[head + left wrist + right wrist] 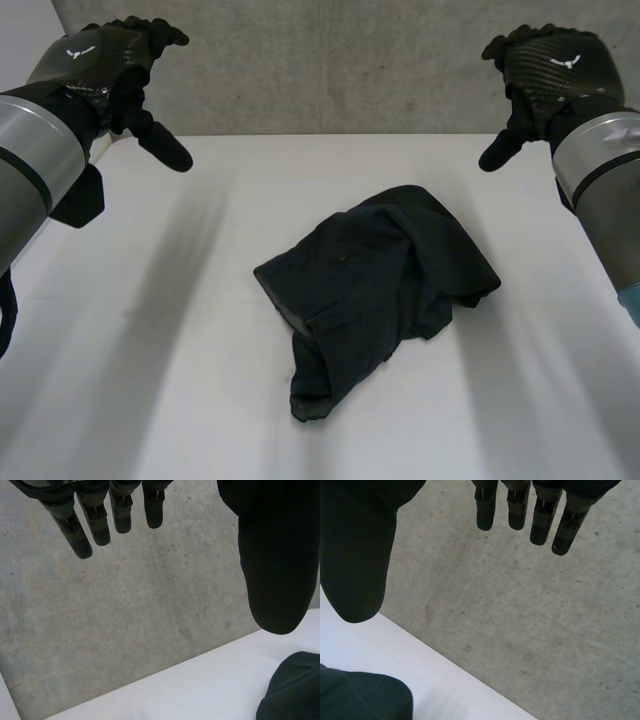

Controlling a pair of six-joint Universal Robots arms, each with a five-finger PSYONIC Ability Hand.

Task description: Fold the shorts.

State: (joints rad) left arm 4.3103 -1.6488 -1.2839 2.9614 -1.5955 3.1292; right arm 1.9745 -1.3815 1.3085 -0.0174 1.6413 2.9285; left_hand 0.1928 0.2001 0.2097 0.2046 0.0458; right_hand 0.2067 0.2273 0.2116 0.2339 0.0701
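Folding so far: not begun, by the look of it; shorts [375, 285] lying in a crumpled dark heap mid-table, a little right of centre, touched by neither hand.
Near room: bare white table [150, 400] on the near side of the heap, wider on the left than on the right; plenty to spread cloth into.
Near end of heap: narrow tail of cloth pointing toward the near edge (leg end or waistband, cannot tell).
Middle of heap: layers bunched and overlapped, a thick lump on the right side.
Step in hand: probably reach down and flatten first. Take two outer edges, one per hand, draw them apart left and right, and smooth before any fold. Avoid pinching the lump, since several layers could lift together.
Left hand [110, 60]: raised over the far left of the table, well apart from the shorts, fingers straight and thumb spread wide, holding nothing.
Right hand [555, 65]: raised over the far right, likewise spread and empty.
Far room: strip of bare table beyond the heap, then the far edge against a grey concrete wall [330, 60]; better to pull cloth nearward than push it there.
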